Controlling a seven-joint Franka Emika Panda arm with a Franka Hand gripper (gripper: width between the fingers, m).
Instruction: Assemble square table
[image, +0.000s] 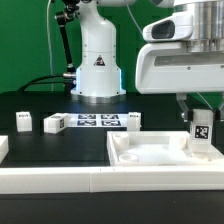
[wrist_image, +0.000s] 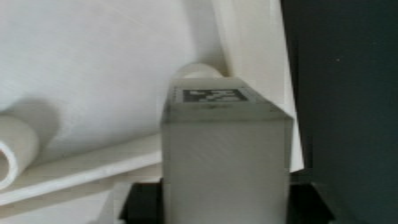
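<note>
The square table top (image: 140, 152) is a white rimmed tray lying at the exterior view's right front. My gripper (image: 201, 120) hangs over its right corner, shut on a white leg block (image: 201, 135) with a black-and-white tag, held upright and reaching down to the tray. In the wrist view the leg (wrist_image: 222, 140) fills the middle between my black fingers (wrist_image: 150, 200), its tagged end close to the tray's rim (wrist_image: 240, 50). Whether the leg touches the tray I cannot tell. Three more leg blocks (image: 23, 121) (image: 54, 123) (image: 133, 119) lie on the black table behind.
The marker board (image: 98, 121) lies flat in front of the robot base (image: 97, 70). A long white rail (image: 50, 178) runs along the front edge, and another white piece (image: 3, 148) sits at the far left. A round socket (wrist_image: 15, 140) shows inside the tray.
</note>
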